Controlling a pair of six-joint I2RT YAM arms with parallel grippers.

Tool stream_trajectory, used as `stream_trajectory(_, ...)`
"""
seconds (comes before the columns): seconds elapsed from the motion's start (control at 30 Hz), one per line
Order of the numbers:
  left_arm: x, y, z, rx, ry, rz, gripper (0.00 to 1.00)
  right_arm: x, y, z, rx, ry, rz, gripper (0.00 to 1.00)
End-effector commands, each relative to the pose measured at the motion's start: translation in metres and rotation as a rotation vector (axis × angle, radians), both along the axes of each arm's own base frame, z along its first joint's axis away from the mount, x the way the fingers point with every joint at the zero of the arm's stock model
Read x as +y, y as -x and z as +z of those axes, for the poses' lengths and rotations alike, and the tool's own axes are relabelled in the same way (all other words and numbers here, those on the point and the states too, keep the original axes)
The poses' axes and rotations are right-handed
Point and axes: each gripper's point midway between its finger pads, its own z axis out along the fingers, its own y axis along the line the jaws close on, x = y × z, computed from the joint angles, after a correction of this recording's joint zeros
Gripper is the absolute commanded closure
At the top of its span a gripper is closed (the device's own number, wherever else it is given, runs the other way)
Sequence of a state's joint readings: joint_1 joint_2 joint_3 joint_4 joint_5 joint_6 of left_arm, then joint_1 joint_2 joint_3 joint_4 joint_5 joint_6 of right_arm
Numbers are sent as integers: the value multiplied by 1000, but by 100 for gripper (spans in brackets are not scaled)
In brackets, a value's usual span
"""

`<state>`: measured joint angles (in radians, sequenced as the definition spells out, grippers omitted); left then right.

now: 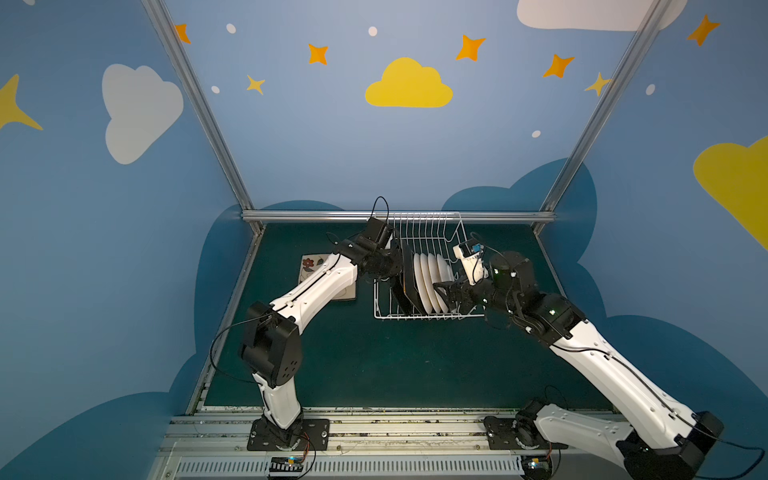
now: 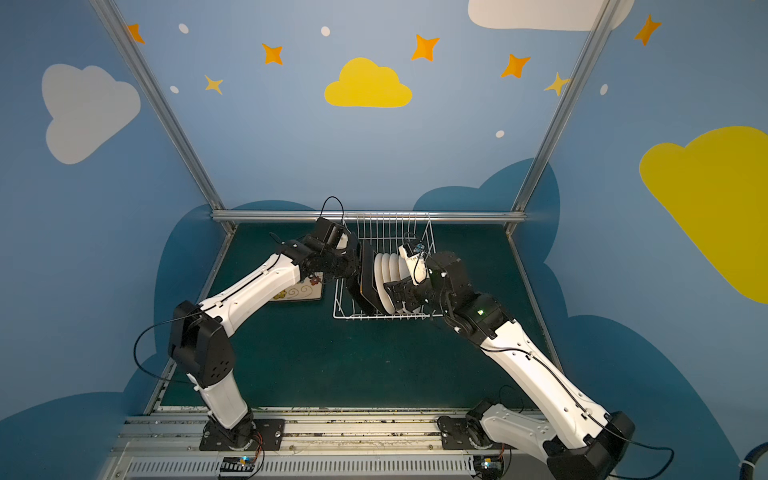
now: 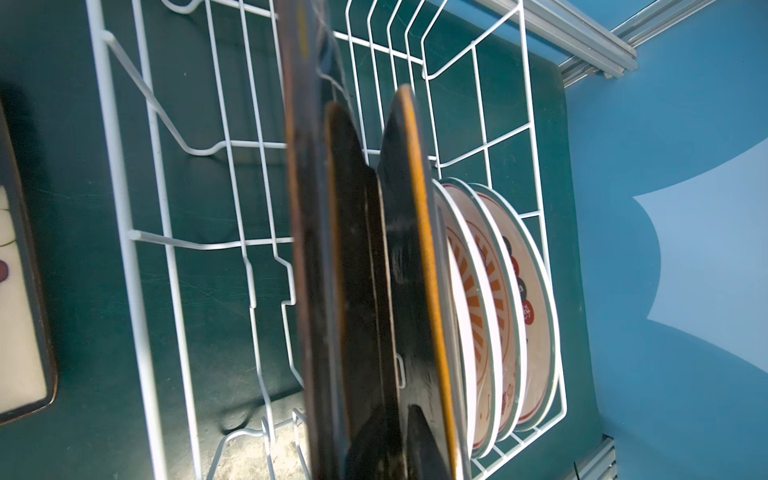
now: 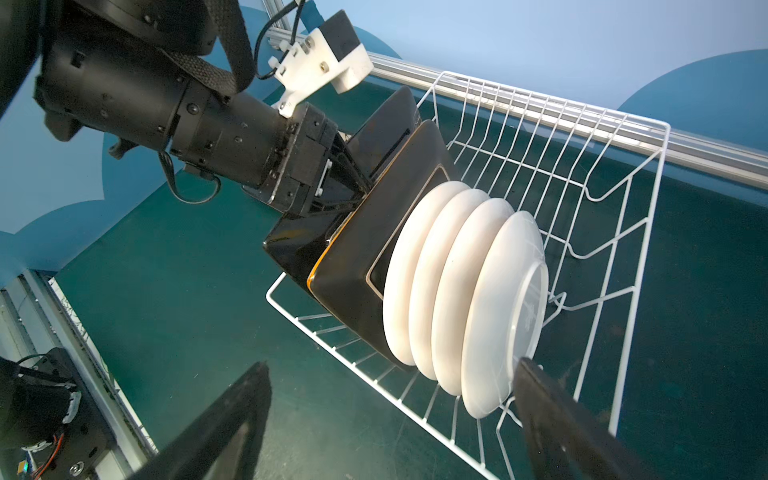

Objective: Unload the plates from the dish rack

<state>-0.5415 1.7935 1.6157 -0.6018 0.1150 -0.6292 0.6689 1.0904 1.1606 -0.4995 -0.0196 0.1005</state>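
Lying face up on the green table (image 1: 374,365) just outside the dish rack (image 1: 415,318), on the left arm's side, one flowered plate (image 1: 309,266) is making up the only finished part of the job. Six more are standing on edge inside the dish rack: two black-backed square ones, then four round white plates (image 4: 457,291) filling the row toward the rack's other end.

The left gripper (image 4: 351,187) is reaching in over the rack's side and appears to be pinching the top rim of the outer square plate (image 4: 291,245), jaws drawn narrow around it; whether that plate is clearing its slot I cannot tell. The right gripper (image 1: 444,291) is hanging at the round-plate end of the rack, jaws spread wide and empty.

Getting in the way: the second square plate (image 4: 365,266) is leaning close against the pinched one, and the flowered plate is taking up the table beside the rack, with the left arm (image 1: 316,286) crossing over it.
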Motion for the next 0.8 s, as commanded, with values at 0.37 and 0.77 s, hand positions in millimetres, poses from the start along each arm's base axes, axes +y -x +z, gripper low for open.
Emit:
stream_trajectory(0.37, 10, 8, 25, -51, -62, -47, 97, 2, -2, 3, 0, -28, -1, 9)
stream_trajectory(0.77, 9, 8, 50, -116, -1, -43, 97, 5, -3, 5, -1, -39, 2, 9)
